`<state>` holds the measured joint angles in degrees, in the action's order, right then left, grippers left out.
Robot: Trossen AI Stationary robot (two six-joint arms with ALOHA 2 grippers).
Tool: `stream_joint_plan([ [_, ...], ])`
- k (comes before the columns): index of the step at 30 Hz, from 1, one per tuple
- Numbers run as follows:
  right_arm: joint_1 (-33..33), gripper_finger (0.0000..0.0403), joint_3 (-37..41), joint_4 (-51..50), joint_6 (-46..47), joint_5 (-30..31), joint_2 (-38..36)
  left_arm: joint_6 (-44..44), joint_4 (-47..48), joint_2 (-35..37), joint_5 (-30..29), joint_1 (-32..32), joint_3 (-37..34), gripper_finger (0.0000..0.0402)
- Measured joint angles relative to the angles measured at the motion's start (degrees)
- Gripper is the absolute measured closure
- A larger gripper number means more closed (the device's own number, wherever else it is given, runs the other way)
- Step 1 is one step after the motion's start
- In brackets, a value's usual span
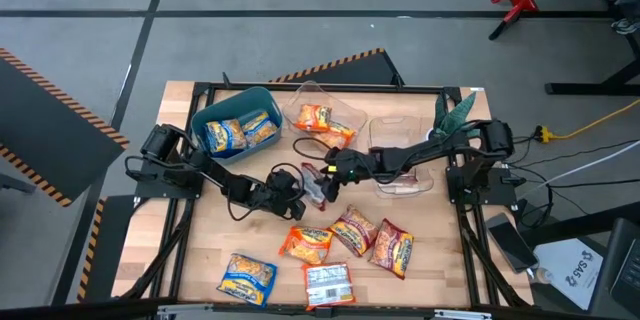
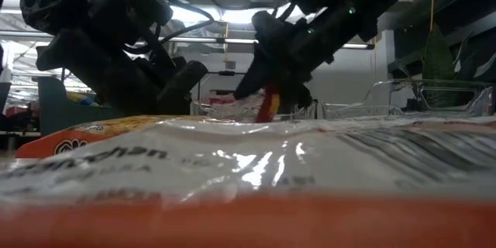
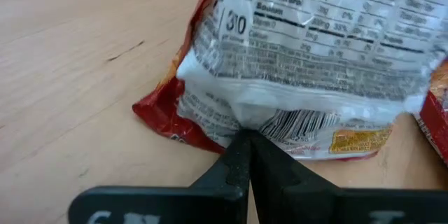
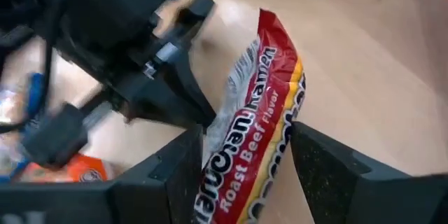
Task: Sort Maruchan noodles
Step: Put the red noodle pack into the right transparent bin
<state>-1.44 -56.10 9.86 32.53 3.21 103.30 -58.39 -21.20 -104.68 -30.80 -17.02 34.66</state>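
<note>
Packets (image 1: pixel 331 282) lay loose along the table's (image 1: pixel 180 260) front edge, not yet sorted. Mid-table, the right gripper (image 4: pixel 245 164) reached around a red packet (image 4: pixel 253 129) reading "Roast Beef Flavor" with half-open fingers; the left gripper (image 3: pixel 245 147), fully closed, pinched its edge. Blue-yellow packets already lay in the teal bin (image 1: pixel 262 96) at the back-left corner, two orange in a clear container (image 1: pixel 352 112).

Even overhead light above; low view backlit, its foreground packet (image 2: pixel 248 178) blurred (glare streaks)
</note>
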Motion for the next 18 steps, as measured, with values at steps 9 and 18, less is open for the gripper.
stream_joint_plan([
  [9, 0.5, 0.0203, -0.1, 1.7, 1.7, -5.5, 2.0, 0.0, 0.1, 0.0, -0.1, 0.1, 0.0, 0.0402],
  [18, 0.5, 0.0250, -0.1, 0.7, 1.9, -8.2, 1.9, 0.0, -1.1, 0.0, 0.2, 0.1, 0.0, 0.0402],
])
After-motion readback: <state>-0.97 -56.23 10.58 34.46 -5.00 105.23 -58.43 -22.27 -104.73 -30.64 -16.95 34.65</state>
